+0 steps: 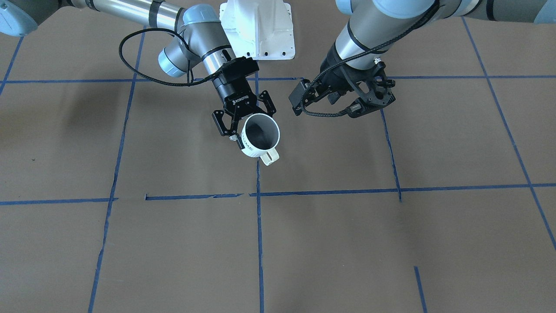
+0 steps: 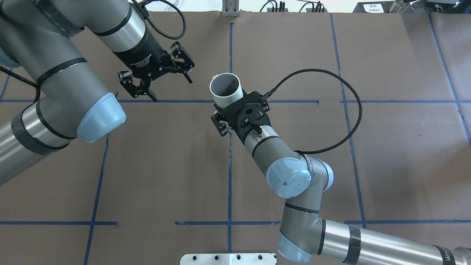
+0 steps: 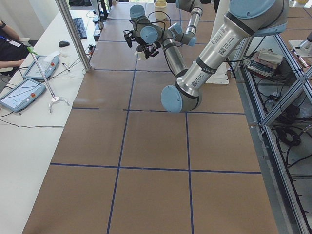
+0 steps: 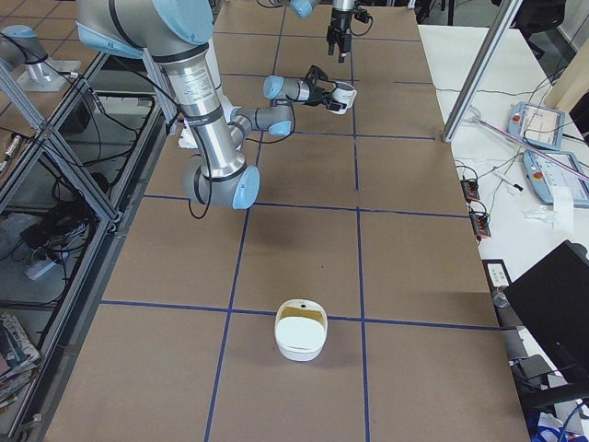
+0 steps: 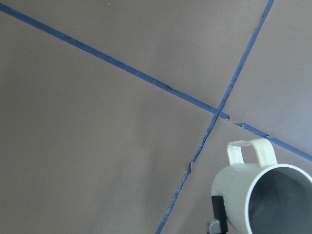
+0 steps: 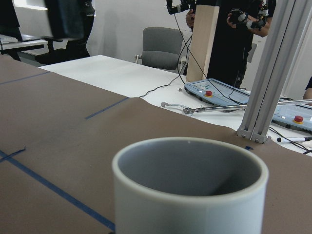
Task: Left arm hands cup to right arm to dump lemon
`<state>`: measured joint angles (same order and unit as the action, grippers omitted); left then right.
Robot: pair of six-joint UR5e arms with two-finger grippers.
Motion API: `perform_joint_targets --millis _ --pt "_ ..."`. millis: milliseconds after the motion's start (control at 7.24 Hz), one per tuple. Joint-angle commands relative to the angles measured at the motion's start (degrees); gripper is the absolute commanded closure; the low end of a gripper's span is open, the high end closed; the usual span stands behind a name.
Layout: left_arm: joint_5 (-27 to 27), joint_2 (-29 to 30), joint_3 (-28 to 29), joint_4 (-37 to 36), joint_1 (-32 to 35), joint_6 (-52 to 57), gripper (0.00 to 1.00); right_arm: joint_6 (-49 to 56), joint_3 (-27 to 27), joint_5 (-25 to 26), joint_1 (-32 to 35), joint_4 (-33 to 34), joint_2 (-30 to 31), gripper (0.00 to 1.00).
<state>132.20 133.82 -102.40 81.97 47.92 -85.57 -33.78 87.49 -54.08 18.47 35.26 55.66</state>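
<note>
White cup [image 6: 190, 204] held mouth-up in right pincer [image 1: 254, 128], left pincer [image 2: 172, 89] spread wide, well apart from cup

This is a robotics lab. The silver tubular left arm [image 2: 55, 84] and right arm [image 2: 368, 239] work over a brown paper-covered tabletop [image 4: 304, 249] gridded with blue tape. Aluminium extrusion posts [image 6: 265, 87] frame the tabletop. Grey teach pendants with red stop buttons [image 6: 214, 91] lie on a white side bench [image 3: 29, 146], and a grey office chair [image 6: 163, 46] stands behind.

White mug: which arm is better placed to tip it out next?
Right. The right gripper is clamped on the white mug; the left gripper hangs open, empty, apart from it.
</note>
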Motion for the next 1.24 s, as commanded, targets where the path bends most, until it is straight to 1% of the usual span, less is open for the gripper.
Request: perform_joint_targets --millis 0,138,691,829,1106 --pt "-0.1 1.8 2.4 0.0 -0.9 -0.6 0.00 6.8 0.0 -0.1 -0.1 2.5 0.2 0.60" --pt "-0.1 1.9 2.9 0.0 -1.2 -0.6 0.00 9.6 0.1 0.0 -0.2 2.7 0.0 0.60" --pt "-0.1 2.3 4.6 0.8 -2.1 -0.8 0.05 8.9 0.8 0.2 -1.3 1.9 -0.5 0.60" --pt "-0.1 2.3 4.7 1.1 -2.8 -1.2 0.09 8.7 0.8 0.4 -1.6 1.7 -0.9 0.60" --pt "-0.3 2.2 6.3 5.6 -3.8 -4.7 0.18 7.9 0.8 0.4 -1.7 1.8 -0.9 0.60"
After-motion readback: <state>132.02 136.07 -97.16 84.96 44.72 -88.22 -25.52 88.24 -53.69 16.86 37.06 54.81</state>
